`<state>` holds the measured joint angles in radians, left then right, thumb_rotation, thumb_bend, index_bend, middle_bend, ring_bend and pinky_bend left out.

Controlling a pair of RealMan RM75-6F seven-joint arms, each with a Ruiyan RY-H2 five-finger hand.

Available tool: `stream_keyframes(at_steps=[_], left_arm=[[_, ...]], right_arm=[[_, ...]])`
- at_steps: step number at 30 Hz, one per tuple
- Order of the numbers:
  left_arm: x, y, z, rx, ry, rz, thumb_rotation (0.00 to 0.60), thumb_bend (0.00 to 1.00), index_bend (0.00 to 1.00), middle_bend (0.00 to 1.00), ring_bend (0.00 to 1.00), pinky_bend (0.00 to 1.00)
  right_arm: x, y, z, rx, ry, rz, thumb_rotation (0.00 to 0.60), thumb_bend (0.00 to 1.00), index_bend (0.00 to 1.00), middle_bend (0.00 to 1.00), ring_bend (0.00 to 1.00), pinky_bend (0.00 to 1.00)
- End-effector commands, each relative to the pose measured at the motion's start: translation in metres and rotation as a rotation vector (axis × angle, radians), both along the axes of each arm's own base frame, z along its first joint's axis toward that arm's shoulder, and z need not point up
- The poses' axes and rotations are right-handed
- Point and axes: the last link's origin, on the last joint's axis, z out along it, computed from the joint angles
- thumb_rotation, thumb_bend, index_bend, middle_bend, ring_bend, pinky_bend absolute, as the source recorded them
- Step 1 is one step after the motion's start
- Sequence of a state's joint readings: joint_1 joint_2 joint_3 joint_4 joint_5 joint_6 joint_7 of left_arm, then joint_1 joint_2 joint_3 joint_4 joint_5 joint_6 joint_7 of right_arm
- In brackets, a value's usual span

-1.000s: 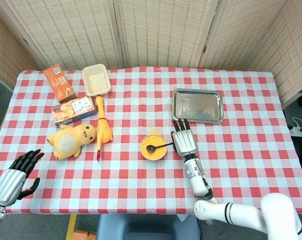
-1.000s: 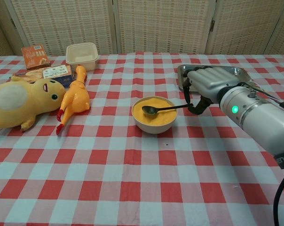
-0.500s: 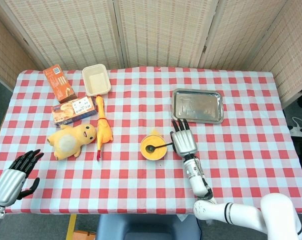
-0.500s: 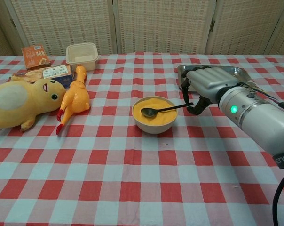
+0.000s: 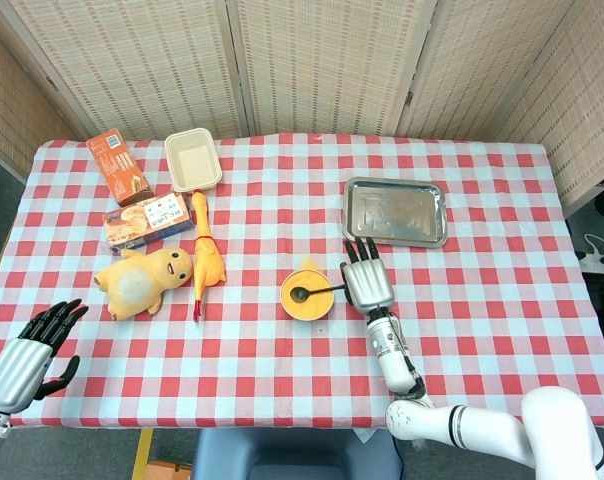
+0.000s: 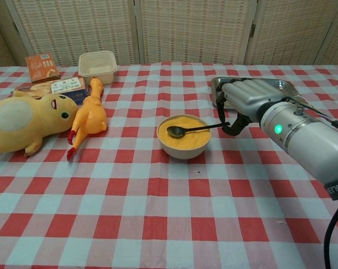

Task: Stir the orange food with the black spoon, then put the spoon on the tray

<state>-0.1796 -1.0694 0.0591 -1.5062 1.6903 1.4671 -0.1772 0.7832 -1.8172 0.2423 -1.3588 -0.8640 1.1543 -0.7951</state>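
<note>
One red-checked tablecloth, woven screen panels behind, metal tray

shiny metal tray; glossy black spoon; checked cloth tablecloth.

The right hand reaches in from the near right on a silver forearm, knuckles up, fingers curled down, thumb and a finger pinching the spoon handle. The left hand hangs at the near left tabletop edge, dark fingers spread, holding nothing.
</note>
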Motion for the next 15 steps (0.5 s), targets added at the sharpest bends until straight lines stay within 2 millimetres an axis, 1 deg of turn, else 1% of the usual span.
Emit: stream_keyframes(at_steps=[1, 10, 15], left_arm=[[0.0, 0.0, 0.0001, 0.001, 0.0, 0.0, 0.6, 0.51, 0.0, 0.0, 0.0, 0.13], [0.0007, -0.0006, 0.0004, 0.002, -0.002, -0.003, 0.6, 0.51, 0.0, 0.0, 0.0, 0.13], [0.0006, -0.001, 0.0007, 0.001, -0.004, -0.005, 0.6, 0.51, 0.0, 0.0, 0.0, 0.13]], right_arm=[[0.0001, 0.0, -0.0001, -0.001, 0.0, 0.0, 0.6, 0.29, 0.57, 0.09, 0.0, 0.06], [0.0009, 0.0009, 0.0012, -0.005, -0.002, 0.007, 0.6, 0.29, 0.61, 0.1, 0.0, 0.06], [0.0021, 0.002, 0.002, -0.009, -0.003, 0.016, 0.6, 0.29, 0.64, 0.11, 0.0, 0.06]])
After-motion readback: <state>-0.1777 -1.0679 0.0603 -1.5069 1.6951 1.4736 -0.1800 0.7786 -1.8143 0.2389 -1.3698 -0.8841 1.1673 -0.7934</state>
